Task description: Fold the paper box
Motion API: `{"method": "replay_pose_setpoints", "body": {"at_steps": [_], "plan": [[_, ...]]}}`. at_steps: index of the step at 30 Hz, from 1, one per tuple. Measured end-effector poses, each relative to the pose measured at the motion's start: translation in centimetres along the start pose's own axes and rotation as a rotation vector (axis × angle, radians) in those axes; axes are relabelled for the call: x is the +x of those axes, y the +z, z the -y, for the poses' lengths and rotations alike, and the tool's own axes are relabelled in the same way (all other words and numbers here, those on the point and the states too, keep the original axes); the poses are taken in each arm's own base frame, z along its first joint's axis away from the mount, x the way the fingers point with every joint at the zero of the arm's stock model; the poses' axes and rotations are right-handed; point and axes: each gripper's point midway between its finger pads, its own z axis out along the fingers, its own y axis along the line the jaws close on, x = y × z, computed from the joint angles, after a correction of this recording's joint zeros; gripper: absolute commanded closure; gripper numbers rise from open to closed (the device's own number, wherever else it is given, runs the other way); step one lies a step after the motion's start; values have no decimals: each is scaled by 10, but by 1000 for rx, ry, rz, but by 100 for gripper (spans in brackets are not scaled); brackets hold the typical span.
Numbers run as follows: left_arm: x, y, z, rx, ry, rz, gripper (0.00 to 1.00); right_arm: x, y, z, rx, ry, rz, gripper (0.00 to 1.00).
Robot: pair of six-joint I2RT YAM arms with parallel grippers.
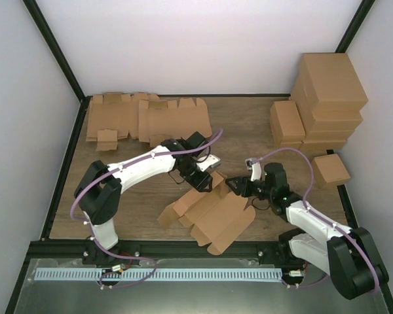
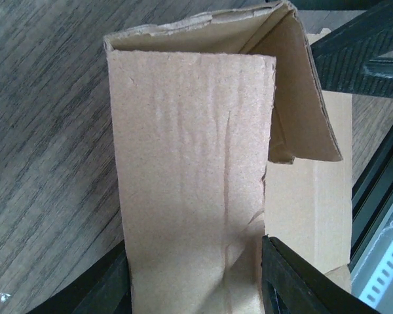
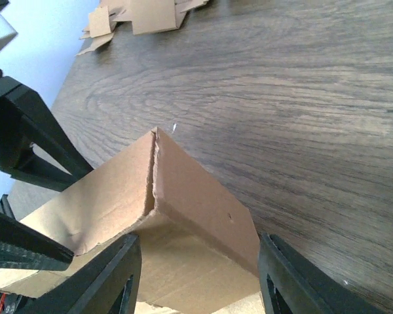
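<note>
Left end effector (image 1: 205, 182) clasping raised flap, paper box (image 1: 224, 219) lying diagonally

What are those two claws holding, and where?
The paper box: left gripper grips a raised flap by its edges; right gripper straddles a folded corner, grip unclear.

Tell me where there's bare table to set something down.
Bare: far middle of the table, between flat blanks and stacked boxes; also left of the paper box. Crowded: centre, where left gripper and right gripper meet it.

Left pincer (image 2: 196, 288) seemingly clamps the paper box (image 2: 190, 150) flap.
</note>
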Motion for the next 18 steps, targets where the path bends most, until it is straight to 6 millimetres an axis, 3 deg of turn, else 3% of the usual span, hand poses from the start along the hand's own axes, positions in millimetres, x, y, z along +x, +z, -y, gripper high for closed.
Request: {"method": "replay_pose_setpoints", "body": {"at_steps": [7,12,18], "plan": [[6,-4,-4,12,26,-3,50,-1,-5,-9,-51,-68,50,39],[9,-5,-8,7,29,-6,50,-4,-4,-14,-82,-146,71,49],[8,-6,-11,6,42,-3,50,13,12,-14,-107,-181,-19,49]]}}
